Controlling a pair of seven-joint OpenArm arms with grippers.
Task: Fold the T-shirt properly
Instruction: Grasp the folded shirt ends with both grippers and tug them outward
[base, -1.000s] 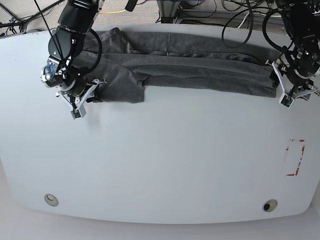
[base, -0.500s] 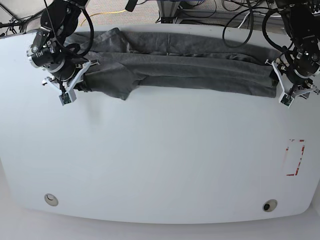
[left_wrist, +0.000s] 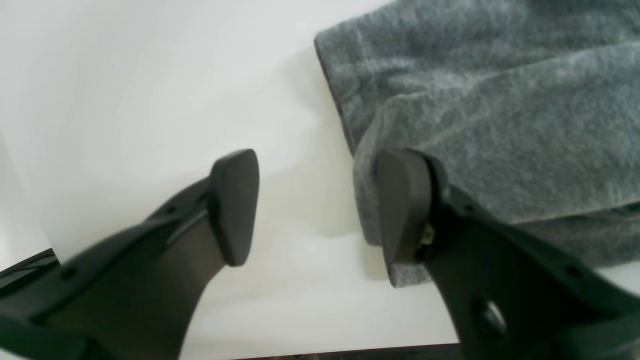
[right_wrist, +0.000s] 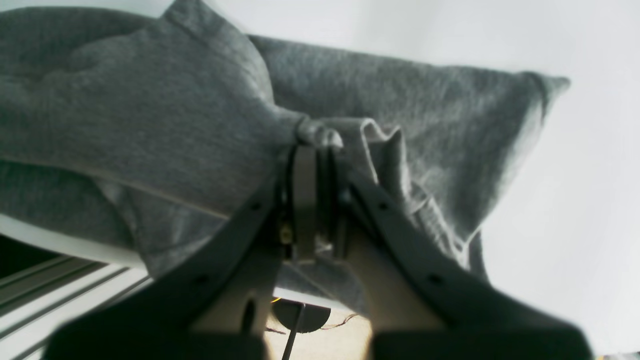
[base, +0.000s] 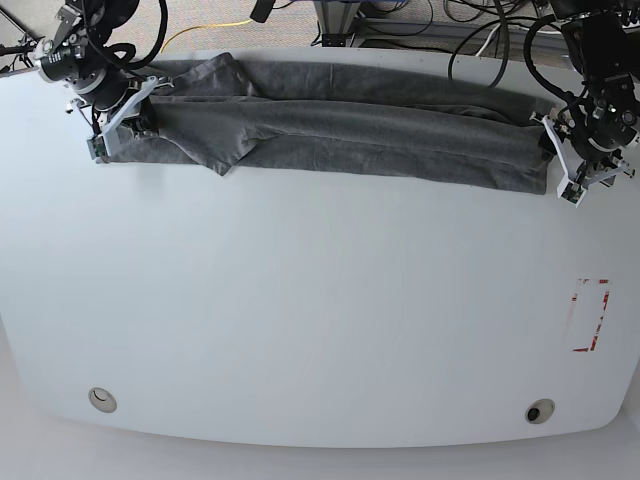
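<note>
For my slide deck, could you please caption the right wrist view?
Right end effector shut on a bunched fold of the grey T-shirt, lifting it above the white table.

No legible text, label, brand, number or sign appears in any view. The red-and-white rectangular marking on the white tabletop carries no readable characters.

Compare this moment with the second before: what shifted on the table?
The right gripper, shut on the T-shirt, lifted a fold of it and pulled it toward its own side of the table. The left gripper stayed open beside the other end.
</note>
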